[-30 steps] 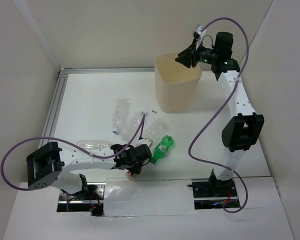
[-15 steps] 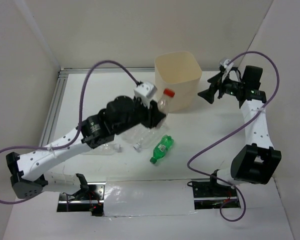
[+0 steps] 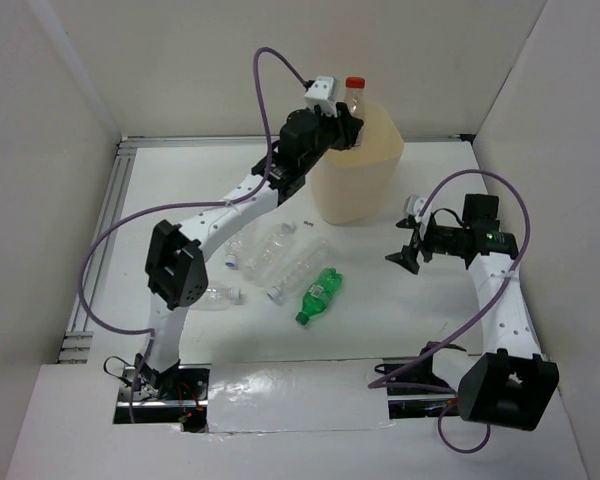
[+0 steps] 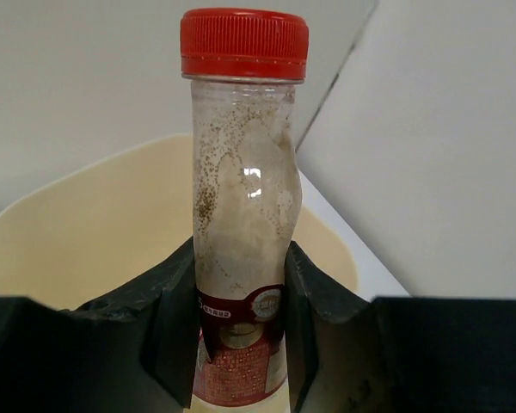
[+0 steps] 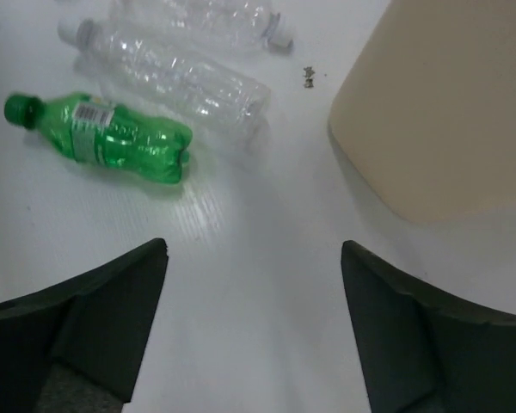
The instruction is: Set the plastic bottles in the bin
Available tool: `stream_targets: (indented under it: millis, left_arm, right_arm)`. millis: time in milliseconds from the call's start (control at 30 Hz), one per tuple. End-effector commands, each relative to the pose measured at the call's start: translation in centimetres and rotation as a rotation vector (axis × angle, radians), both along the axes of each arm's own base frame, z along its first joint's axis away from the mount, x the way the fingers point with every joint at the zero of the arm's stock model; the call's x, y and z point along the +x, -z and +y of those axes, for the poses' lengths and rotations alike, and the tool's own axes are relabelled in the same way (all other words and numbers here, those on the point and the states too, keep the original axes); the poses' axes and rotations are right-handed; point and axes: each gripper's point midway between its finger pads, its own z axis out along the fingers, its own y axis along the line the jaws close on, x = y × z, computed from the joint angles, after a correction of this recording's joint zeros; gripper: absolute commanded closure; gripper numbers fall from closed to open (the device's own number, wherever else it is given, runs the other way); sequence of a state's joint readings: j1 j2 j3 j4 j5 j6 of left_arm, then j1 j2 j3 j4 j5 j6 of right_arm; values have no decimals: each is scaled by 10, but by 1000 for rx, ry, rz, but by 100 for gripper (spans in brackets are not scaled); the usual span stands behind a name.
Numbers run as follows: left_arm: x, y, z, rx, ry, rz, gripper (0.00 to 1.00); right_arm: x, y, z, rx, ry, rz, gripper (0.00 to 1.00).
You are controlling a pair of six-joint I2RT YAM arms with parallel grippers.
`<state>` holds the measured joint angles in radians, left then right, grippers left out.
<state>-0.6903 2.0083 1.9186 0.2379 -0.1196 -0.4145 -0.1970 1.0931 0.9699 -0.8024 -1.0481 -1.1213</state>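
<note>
**White counter, walled booth: red-capped bottle held at the bin**

White counter (image 3: 200,180) closed in by pale walls (image 3: 180,60); contents as follows.

1. Bin (image 3: 375,170). Cream, tall, standing upright toward the far side of the counter, mouth open. I cannot see what lies inside it.

2. Red-capped bottle (image 4: 243,224). Clear with a red label low on the body, held upright, cap up. It is raised at the bin's far-left rim; from my left wrist the bin's mouth lies just beyond and below it.

3. Left end effector (image 3: 348,118). Clamped on the lower body of the red-capped bottle, one finger on each side of the label, arm stretched far out over the counter.

4. Right end effector (image 5: 254,258). Fingers apart, holding nothing, hanging above bare counter between the bin and the green bottle.

5. Green bottle (image 3: 318,296). Lying on its side near the middle of the counter, well apart from the bin.

6. Clear bottles (image 3: 280,255). Several, lying on their sides in a loose cluster just beside the green one.

Step in hand, as I judge it: delivery of item 2. Next I would carry it fully over the mouth, then part my left fingers so it drops in without striking the rim. My right side looks placed to go for item 5.
</note>
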Motion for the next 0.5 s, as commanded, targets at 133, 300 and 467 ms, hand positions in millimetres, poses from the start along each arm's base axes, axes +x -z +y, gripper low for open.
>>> stream_targets:
  millis: [133, 300, 467]
  left_arm:
    - [23, -22, -8, -4, -82, -88, 18]
    - [-1, -77, 5, -4, -43, -184, 1]
    - [-58, -90, 59, 62, -106, -113, 1]
  right_arm:
    - [-33, 28, 23, -98, -219, -195, 0]
    - [-45, 58, 65, -187, -538, -402, 0]
    - [-29, 84, 107, -311, -694, -547, 0]
